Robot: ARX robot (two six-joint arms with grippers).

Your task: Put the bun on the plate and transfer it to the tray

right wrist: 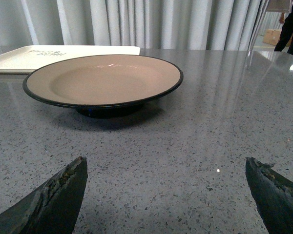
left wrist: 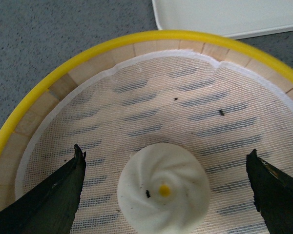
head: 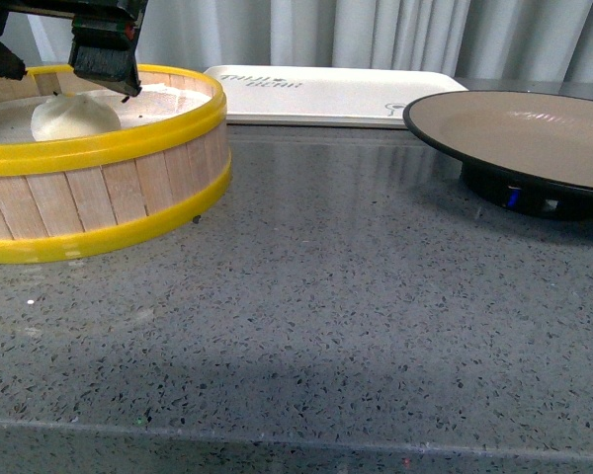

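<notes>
The left hand [left wrist: 165, 155] is released, its two dark fingers [left wrist: 58, 195] spread wide on either side of the bun [left wrist: 163, 192] without touching it. From the front, this hand [head: 54, 61] hangs just above the left part of the steamer basket [head: 109, 188]. The bun [head: 74, 117] sits upright on the white mesh cloth [left wrist: 185, 107] that lines the basket, with its swirled top and yellow spot facing up. A few dark specks lie on the cloth.

The right hand [right wrist: 165, 165] is also released, with its fingers [right wrist: 53, 200] wide apart over bare tabletop [right wrist: 185, 161] and nothing between them. The plate [right wrist: 102, 78] stands beyond it, empty, on its black foot.

In the front view, the yellow-rimmed basket stands at the near left of the grey speckled tabletop [head: 326, 326] and the plate [head: 534, 133] stands at the right, well apart from it. The tray [head: 326, 94] lies flat at the far side between them, empty, in front of pale curtains [head: 376, 35].
</notes>
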